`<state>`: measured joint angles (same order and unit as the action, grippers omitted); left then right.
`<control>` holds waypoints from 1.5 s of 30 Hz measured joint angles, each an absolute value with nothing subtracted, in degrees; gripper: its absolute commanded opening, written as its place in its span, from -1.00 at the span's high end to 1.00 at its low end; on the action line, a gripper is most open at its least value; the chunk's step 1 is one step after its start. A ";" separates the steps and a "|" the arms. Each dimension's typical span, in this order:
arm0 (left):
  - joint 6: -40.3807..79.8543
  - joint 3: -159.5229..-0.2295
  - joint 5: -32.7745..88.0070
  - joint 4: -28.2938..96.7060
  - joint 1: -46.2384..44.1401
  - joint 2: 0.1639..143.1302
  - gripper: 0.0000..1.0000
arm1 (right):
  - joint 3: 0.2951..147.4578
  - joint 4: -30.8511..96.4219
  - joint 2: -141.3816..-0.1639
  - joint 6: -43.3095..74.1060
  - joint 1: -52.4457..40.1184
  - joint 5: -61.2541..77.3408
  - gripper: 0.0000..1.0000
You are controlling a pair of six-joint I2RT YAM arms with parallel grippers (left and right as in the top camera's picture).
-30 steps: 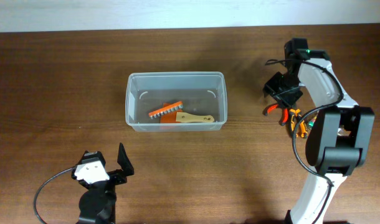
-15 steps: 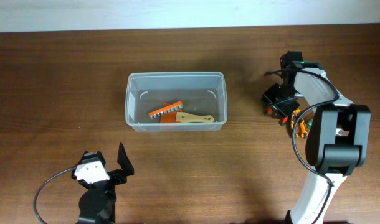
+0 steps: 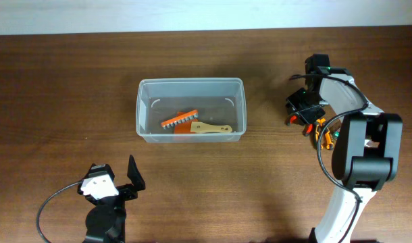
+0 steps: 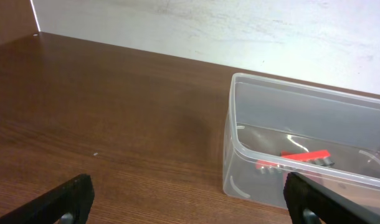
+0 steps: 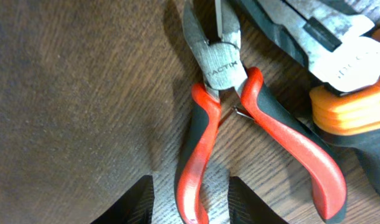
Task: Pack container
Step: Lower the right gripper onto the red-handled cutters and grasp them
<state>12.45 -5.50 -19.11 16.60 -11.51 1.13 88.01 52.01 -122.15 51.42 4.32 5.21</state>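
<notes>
The clear plastic container (image 3: pixel 190 119) stands at the table's middle, holding an orange-handled tool and a wooden-handled brush (image 3: pixel 209 128); it also shows in the left wrist view (image 4: pixel 302 149). My right gripper (image 5: pixel 191 202) is open, low over the red-handled pliers (image 5: pixel 221 124), its fingers on either side of one red handle without touching it. In the overhead view it is (image 3: pixel 297 111) right of the container. My left gripper (image 4: pixel 190 202) is open and empty, near the table's front edge (image 3: pixel 115 185).
Orange-and-black tools (image 5: pixel 352 106) lie against the red pliers on the right side (image 3: pixel 322 129). A pale wall (image 4: pixel 240 31) runs behind the table's far edge.
My right gripper has moved down and slightly left onto the red pliers, then settled. The left arm has not moved.
</notes>
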 measured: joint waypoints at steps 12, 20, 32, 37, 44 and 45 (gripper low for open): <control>12.45 -5.50 -19.11 16.62 -11.51 1.13 -0.99 | 87.94 51.94 -122.15 53.65 4.34 5.17 0.77; 12.45 -5.50 -19.11 16.60 -11.51 1.13 -0.98 | 87.94 51.99 -122.15 54.00 4.34 5.19 0.61; 12.45 -5.50 -19.11 16.60 -11.51 1.13 -0.99 | 87.88 53.74 -122.17 54.00 4.34 3.29 0.14; 12.45 -5.50 -19.11 16.60 -11.53 1.13 -0.98 | 87.88 53.47 -122.15 54.02 4.34 2.61 0.33; 12.45 -5.50 -19.11 16.62 -11.51 1.13 -0.98 | 87.88 53.52 -122.17 54.17 4.34 2.61 0.70; 12.45 -5.50 -19.11 16.62 -11.51 1.13 -0.98 | 87.88 53.52 -122.15 54.04 4.34 2.59 0.71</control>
